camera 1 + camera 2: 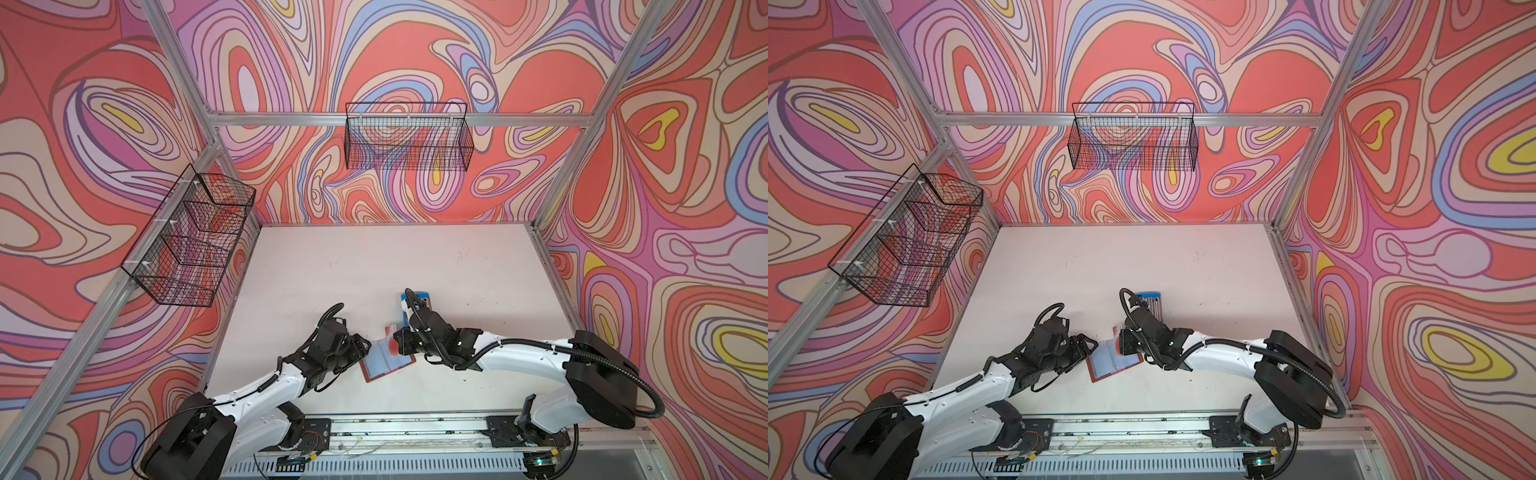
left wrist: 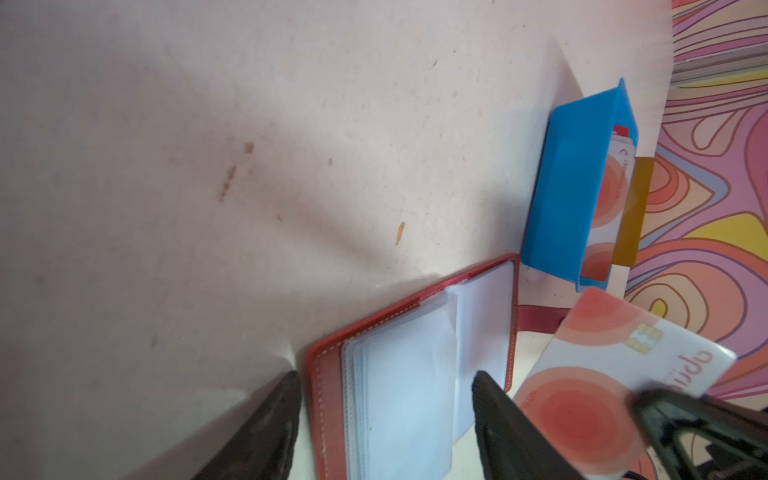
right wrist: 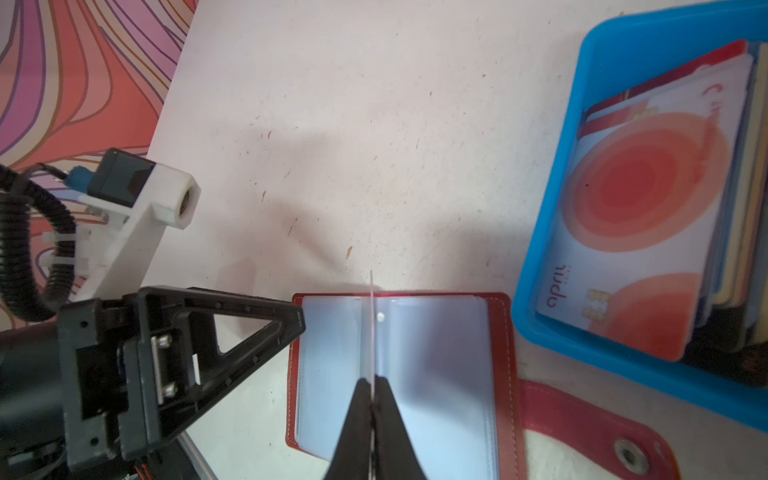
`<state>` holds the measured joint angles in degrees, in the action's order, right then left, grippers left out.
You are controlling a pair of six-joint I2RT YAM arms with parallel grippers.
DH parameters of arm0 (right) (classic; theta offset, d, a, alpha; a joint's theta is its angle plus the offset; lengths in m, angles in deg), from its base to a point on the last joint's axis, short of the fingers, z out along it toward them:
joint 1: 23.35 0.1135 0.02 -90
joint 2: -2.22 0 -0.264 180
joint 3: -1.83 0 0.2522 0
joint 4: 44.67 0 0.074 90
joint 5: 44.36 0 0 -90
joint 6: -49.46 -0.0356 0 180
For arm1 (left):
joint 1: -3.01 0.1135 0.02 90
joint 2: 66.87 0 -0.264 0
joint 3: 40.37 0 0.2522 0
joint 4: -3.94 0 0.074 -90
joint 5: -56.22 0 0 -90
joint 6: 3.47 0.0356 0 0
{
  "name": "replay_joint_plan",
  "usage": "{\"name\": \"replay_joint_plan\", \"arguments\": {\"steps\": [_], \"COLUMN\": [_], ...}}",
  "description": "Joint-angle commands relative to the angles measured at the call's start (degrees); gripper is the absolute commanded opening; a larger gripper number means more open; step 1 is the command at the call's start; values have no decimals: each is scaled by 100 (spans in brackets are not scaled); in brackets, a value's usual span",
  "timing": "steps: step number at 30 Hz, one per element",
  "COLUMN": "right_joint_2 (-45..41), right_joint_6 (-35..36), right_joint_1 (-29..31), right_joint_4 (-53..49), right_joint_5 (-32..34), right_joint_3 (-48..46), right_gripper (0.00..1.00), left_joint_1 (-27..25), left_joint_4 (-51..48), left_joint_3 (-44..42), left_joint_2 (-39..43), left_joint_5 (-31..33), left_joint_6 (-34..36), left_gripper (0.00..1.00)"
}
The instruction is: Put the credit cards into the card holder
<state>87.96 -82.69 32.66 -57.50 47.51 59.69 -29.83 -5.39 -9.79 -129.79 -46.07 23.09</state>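
The red card holder (image 1: pixel 376 359) (image 1: pixel 1109 365) lies open on the table, its clear sleeves (image 2: pixel 407 374) facing up. My right gripper (image 3: pixel 372 380) is shut on a white credit card with red circles (image 2: pixel 602 374), which shows edge-on (image 3: pixel 371 324) above the holder's middle fold. My left gripper (image 2: pixel 385 376) is open over the holder's left half. One of its fingers (image 2: pixel 274 415) sits on the table beside the cover, the other near the fold. Several more credit cards (image 3: pixel 640 232) are stacked in the blue tray (image 3: pixel 548 249).
The blue tray (image 1: pixel 419 298) stands just behind the holder on the right, partly under my right arm. The holder's snap strap (image 3: pixel 582 424) lies flat toward the tray. Wire baskets hang on the back wall (image 1: pixel 409 139) and the left wall (image 1: pixel 191 241).
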Motion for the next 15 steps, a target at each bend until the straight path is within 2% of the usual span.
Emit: {"name": "replay_joint_plan", "arguments": {"steps": [1, 8, 11, 15], "right_joint_2": [8, -60, -222, -436], "right_joint_6": [-130, -384, -483, -781], "right_joint_1": [18, -122, -178, -181], "right_joint_4": [284, 328, 371, 419], "right_joint_5": [43, 66, 58, 76], "right_joint_3": [-195, -394, -526, -726], "right_gripper": [0, 0, 0, 0], "left_joint_1": [-38, -39, -38, -38], "left_joint_4": [170, 363, -37, -515], "left_joint_3": [94, 752, 832, 714], "left_joint_2": [-534, -1615, -1480, -845], "left_joint_5": [-204, -498, -111, 353], "left_joint_6": [-27, 343, 424, 506], "left_gripper": [68, 67, 67, 68]}}
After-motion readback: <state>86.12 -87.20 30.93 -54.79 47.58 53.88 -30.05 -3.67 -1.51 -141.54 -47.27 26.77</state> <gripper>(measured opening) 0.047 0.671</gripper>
